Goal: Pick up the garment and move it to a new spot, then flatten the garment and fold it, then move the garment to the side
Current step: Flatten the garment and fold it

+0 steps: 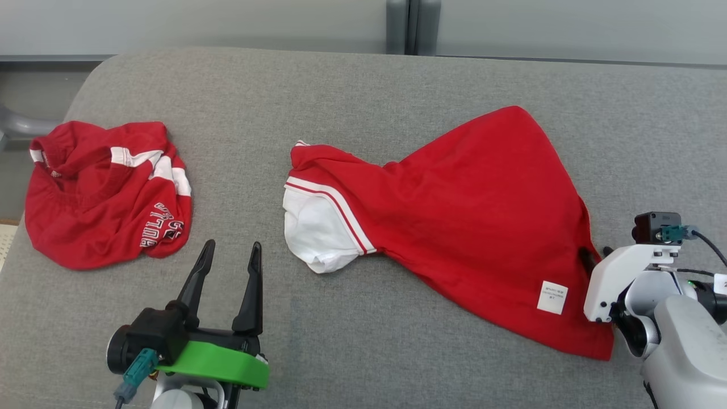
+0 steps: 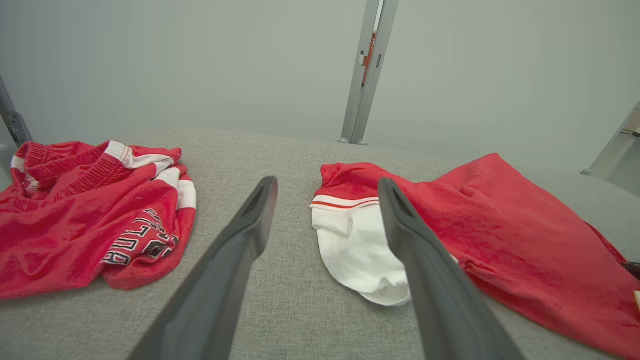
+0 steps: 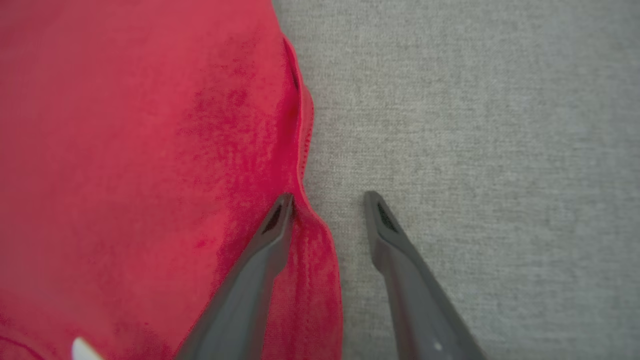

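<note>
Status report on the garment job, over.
Left jaws open, idle. Right jaws apart astride the red garment edge, no grip yet. Garment lying twisted, unfolded. Second garment bunched far left, out of the way.

Block lettering (image 1: 163,227) on the crumpled red garment (image 1: 85,221) by the surface's (image 1: 363,85) left edge, folded, perhaps "BULL". The print on the white label (image 1: 552,297) on the spread garment (image 1: 483,216) is too small to read.

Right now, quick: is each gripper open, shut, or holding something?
Left gripper: open, holding nothing.
Right gripper: open, astride the edge of the red garment, not yet gripping it.
</note>
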Available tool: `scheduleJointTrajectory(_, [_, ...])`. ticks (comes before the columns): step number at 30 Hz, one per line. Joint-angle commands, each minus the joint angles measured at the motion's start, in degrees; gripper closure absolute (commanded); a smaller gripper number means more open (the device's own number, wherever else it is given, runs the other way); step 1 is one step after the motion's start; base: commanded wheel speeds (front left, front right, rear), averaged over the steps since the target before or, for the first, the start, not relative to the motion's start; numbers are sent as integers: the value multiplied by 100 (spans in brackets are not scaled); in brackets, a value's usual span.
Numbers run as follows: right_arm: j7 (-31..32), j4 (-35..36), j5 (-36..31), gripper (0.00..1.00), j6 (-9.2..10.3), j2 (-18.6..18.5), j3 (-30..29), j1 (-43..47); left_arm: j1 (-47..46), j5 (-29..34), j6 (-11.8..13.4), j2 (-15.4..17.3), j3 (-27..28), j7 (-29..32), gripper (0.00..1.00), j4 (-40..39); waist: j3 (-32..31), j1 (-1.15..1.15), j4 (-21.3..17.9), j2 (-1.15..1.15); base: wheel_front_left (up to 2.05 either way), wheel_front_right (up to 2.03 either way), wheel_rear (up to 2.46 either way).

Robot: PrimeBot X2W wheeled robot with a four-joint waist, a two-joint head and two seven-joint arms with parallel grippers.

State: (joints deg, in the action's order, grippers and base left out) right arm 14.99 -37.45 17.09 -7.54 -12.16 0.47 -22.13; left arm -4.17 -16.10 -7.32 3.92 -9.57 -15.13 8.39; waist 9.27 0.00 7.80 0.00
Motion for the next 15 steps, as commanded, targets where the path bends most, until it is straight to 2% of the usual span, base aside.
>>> scheduleJointTrajectory(1, [-33,-135,-9,100,10,-68,47,-35,-111,-17,-24,35,-2,-1,0,-21,79,0,91,0,0,0,0])
scheduleJointTrajectory(7, [-714,-255,-484,100,11,-390,-302,-567,-115,-23,-25,31,-3,-2,0,-63,145,0,165,0,0,0,0])
scheduleJointTrajectory(14, [-1317,-393,-1061,100,11,-420,-760,-1165,-206,-4,-25,10,-44,-1,0,-107,258,0,239,0,0,0,0])
scheduleJointTrajectory(15, [-1393,-425,-1169,59,11,-412,-793,-1239,-224,-1,-25,6,-47,-1,0,-113,274,0,243,0,0,0,0])
